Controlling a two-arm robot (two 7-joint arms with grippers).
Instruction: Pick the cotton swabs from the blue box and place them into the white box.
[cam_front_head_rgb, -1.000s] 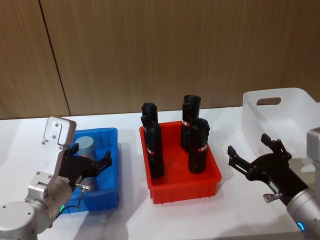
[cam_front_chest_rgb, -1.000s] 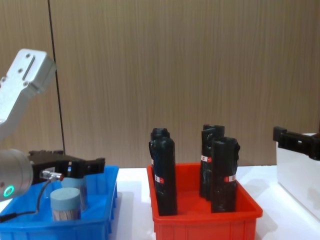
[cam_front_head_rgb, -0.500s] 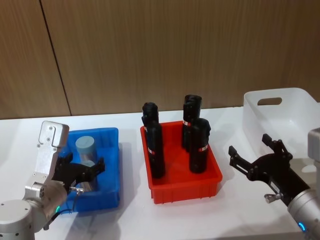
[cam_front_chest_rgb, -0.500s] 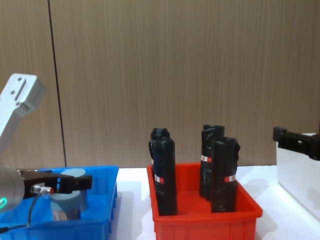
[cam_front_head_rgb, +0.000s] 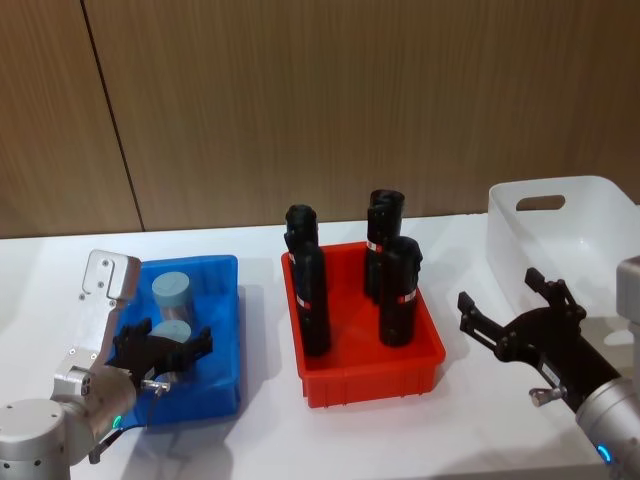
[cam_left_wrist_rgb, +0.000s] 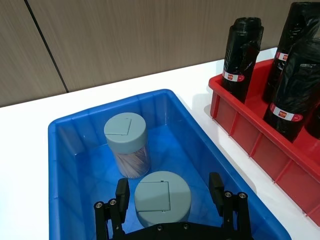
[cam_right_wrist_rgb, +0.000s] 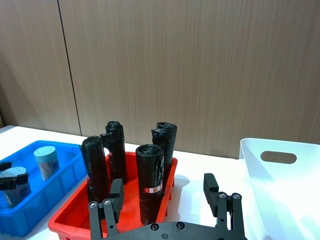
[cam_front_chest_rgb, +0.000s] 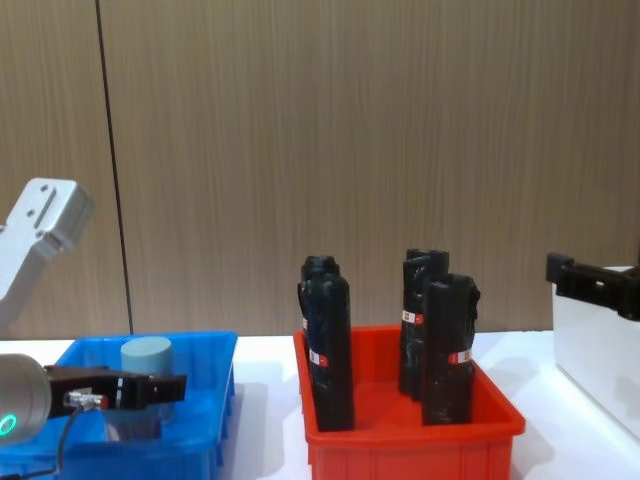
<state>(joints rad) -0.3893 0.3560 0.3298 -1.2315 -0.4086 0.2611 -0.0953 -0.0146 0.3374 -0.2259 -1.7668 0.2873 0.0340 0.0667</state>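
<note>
Two cotton swabs (cam_left_wrist_rgb: 125, 136) in blue box (cam_left_wrist_rgb: 167, 94), left gripper (cam_left_wrist_rgb: 169, 185) fingers (cam_left_wrist_rgb: 216, 182) spread astride one, right gripper (cam_front_head_rgb: 495, 287) splayed near white box (cam_front_head_rgb: 590, 238).

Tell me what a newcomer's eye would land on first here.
The red bin in the middle, with tall black rolls of bin bags upright in it, draws the eye first. To its left, the left tool sits low in the blue box, open on either side of one swab jar, a second jar behind. The right tool hangs open by the white box.
</note>
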